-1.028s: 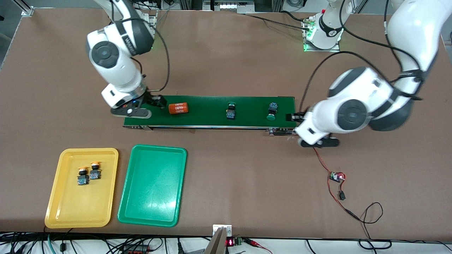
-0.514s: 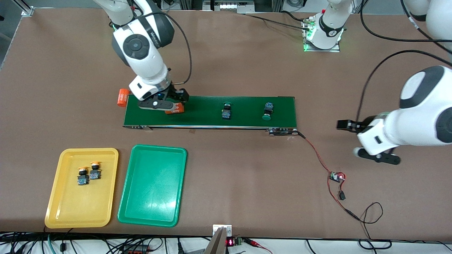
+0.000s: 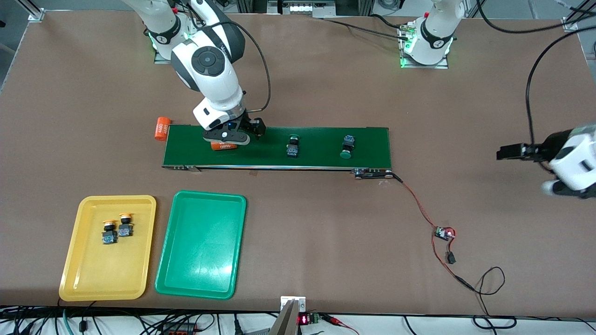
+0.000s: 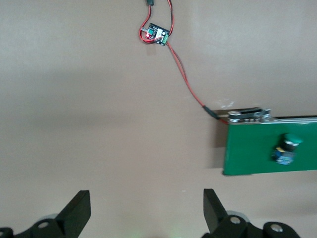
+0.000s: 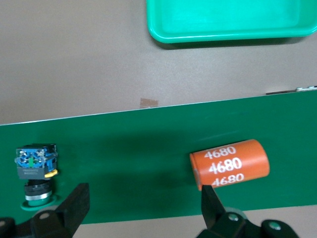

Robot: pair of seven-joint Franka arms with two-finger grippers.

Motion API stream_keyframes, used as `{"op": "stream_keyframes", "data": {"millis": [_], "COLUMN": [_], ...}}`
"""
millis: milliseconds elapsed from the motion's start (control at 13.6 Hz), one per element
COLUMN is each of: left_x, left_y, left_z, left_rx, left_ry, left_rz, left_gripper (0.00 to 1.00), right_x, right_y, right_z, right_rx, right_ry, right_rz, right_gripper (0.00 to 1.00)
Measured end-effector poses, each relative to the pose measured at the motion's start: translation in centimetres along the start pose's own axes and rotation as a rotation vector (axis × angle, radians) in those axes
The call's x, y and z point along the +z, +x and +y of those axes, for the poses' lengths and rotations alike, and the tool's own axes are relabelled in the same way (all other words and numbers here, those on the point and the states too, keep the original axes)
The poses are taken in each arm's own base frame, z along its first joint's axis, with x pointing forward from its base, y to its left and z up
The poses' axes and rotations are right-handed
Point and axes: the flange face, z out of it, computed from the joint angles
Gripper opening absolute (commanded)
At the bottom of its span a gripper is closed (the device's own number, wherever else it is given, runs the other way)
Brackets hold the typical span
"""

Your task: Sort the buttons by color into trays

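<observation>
Two green-capped buttons (image 3: 292,145) (image 3: 347,146) lie on the dark-green belt (image 3: 316,156). Two yellow-capped buttons (image 3: 108,233) (image 3: 125,226) lie in the yellow tray (image 3: 100,277). Beside it stands the green tray (image 3: 200,260), with nothing in it. My right gripper (image 3: 255,129) hangs open over the belt. In the right wrist view, the right gripper (image 5: 144,208) is between an orange cylinder (image 5: 230,163) and a green-capped button (image 5: 34,171), holding nothing. My left gripper (image 3: 512,152) is open over bare table past the belt's end, and the left wrist view also shows it (image 4: 146,210) open.
One orange "4680" cylinder (image 3: 223,146) lies on the belt under the right hand. Another (image 3: 162,129) lies on the table at the belt's end. A small circuit board (image 3: 443,232) with red wires runs from the belt's motor end.
My right arm slid along the belt toward the buttons. My left arm pulled away from the belt's end out over the table. The buttons and the cylinder drifted toward the right arm's end.
</observation>
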Motion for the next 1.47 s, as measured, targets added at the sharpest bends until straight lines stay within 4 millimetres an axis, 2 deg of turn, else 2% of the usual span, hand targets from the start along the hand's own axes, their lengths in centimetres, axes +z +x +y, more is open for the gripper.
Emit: {"op": "stream_keyframes", "data": {"millis": [220,367,514,735,881,1102,1322,1469], "left_x": [-2.7,-3.8,-3.2,-0.7,0.9,0.6,-0.1,-0.6], "left_y": [-2.5,-4.2,-5.6,-7.3,-9.8,-12.0,-12.2,-12.2], "left_z": [-2.2,-1.1,0.3,2.3,3.7,4.8,5.1,6.8], "left_rx": [-0.007,0.042,0.07,0.121,0.148,0.131,0.123,0.153], "left_ry": [-0.003,0.029,0.078,0.134,0.154,0.161,0.161,0.184], "left_rz": [0.055,0.099,0.118,0.177,0.224,0.252,0.225,0.226], "left_gripper": [1.0,1.0,1.0,1.0,1.0,1.0,1.0,1.0], "right_x": [0.1,0.5,1.2,1.9,1.9,2.7,3.2,3.4], "right_y": [-0.8,-1.0,-1.3,-1.4,-1.3,-1.4,-1.4,-1.4], "right_z": [-1.2,-1.5,-1.8,-2.0,-2.0,-2.0,-2.1,-2.1], "right_rx": [0.034,0.057,0.063,0.064,0.062,0.008,-0.063,-0.066], "right_ry": [0.011,-0.003,-0.009,-0.009,-0.011,-0.036,-0.042,-0.043], "right_rz": [0.03,0.054,0.069,0.064,0.069,0.102,0.099,0.097], "right_gripper": [1.0,1.0,1.0,1.0,1.0,1.0,1.0,1.0]}}
